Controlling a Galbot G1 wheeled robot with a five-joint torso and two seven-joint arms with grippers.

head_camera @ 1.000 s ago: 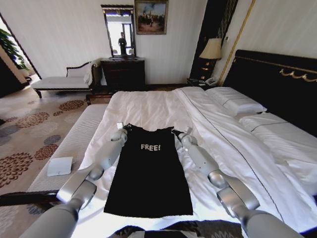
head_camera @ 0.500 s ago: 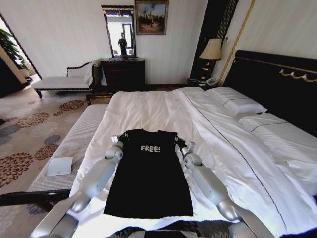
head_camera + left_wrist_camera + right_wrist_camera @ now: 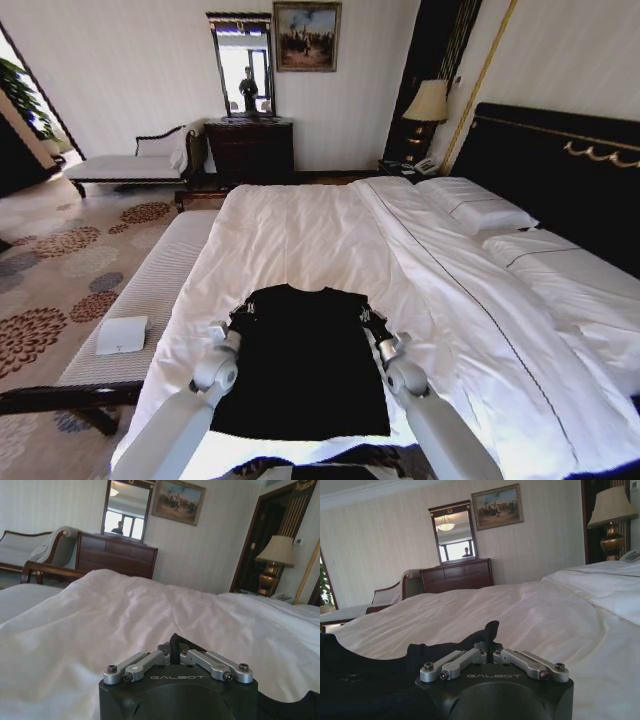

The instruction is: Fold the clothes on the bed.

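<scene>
Pincers both pinched on the black top's shoulder corners, left pincer [image 3: 243, 316] and right pincer [image 3: 368, 318], top half doubled toward the hem.
Black top [image 3: 300, 375] lies on the bed [image 3: 300, 225]; uneven pull risks a skewed fold, or a corner slipping free.

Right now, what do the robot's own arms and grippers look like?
Both arms are smooth silver-grey tubes with rounded joints. The left gripper and right gripper each have a matte black housing lettered "GALBOT" in grey, topped by silver metal linkage bars fastened with dark screws. No loose cables show.
</scene>
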